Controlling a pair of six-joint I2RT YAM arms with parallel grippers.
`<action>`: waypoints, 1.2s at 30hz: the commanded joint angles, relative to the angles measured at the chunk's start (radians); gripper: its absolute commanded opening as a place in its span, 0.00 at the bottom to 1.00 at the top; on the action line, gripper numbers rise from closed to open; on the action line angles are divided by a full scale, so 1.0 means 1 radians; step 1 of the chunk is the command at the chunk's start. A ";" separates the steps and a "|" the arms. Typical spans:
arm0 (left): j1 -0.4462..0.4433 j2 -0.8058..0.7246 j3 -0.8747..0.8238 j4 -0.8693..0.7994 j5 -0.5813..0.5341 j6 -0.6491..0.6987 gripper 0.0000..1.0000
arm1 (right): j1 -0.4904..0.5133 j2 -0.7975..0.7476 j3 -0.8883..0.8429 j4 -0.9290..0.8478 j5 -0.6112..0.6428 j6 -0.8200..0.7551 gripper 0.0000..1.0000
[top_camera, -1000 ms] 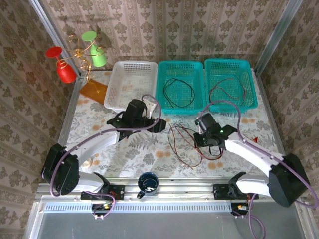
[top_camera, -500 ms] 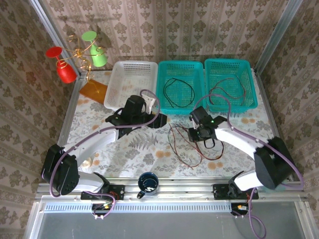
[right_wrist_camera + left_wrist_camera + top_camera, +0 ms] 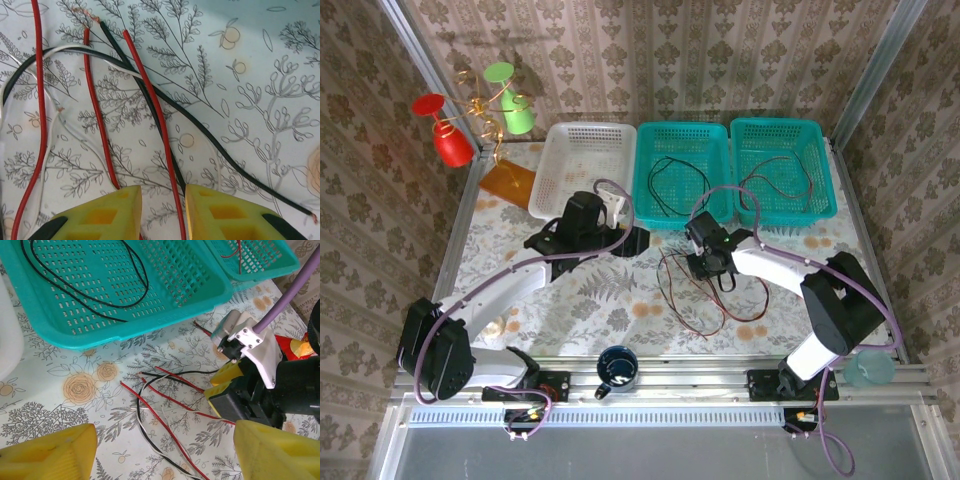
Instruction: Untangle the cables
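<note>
Centre of the top view: tangled red, black and white cables (image 3: 695,292) lie on the floral table (image 3: 570,300). The right gripper (image 3: 163,195), fingers slightly parted, straddles one red cable (image 3: 159,120), seemingly singling it out. The left gripper (image 3: 165,442) hovers, fingers spread wide, empty. Next, probably: pinch that strand and draw it free.

A: What lies on the flowered table (image 3: 50,390)?
B: Red, black and white cables (image 3: 145,411), loosely crossed, running up to the right gripper (image 3: 224,382) (its yellow tips stand slightly apart).
A: Behind them?
B: A teal basket (image 3: 150,322) with a black cable (image 3: 146,286) inside. The left gripper (image 3: 165,452) is spread wide.
</note>
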State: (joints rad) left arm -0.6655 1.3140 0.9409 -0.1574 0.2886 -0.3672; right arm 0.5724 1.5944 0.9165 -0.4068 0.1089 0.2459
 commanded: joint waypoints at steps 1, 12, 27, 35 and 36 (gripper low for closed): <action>0.007 -0.021 -0.016 -0.013 0.003 -0.010 0.73 | 0.011 -0.028 -0.068 0.095 0.024 0.038 0.31; 0.009 -0.022 -0.017 -0.012 0.007 -0.009 0.73 | 0.015 -0.079 -0.179 0.183 0.084 0.033 0.35; 0.007 -0.024 -0.025 -0.013 0.006 -0.018 0.73 | 0.052 0.008 -0.210 0.193 0.106 0.057 0.21; 0.008 -0.041 -0.026 -0.029 -0.001 -0.012 0.73 | 0.060 -0.004 -0.222 0.215 0.099 0.044 0.01; 0.007 -0.042 -0.024 -0.031 -0.001 -0.010 0.73 | 0.060 -0.020 -0.227 0.217 0.098 0.041 0.00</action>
State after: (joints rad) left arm -0.6655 1.3083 0.9249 -0.1638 0.2886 -0.3676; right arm 0.6266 1.5600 0.7227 -0.2039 0.2146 0.2897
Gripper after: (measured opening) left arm 0.730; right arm 0.067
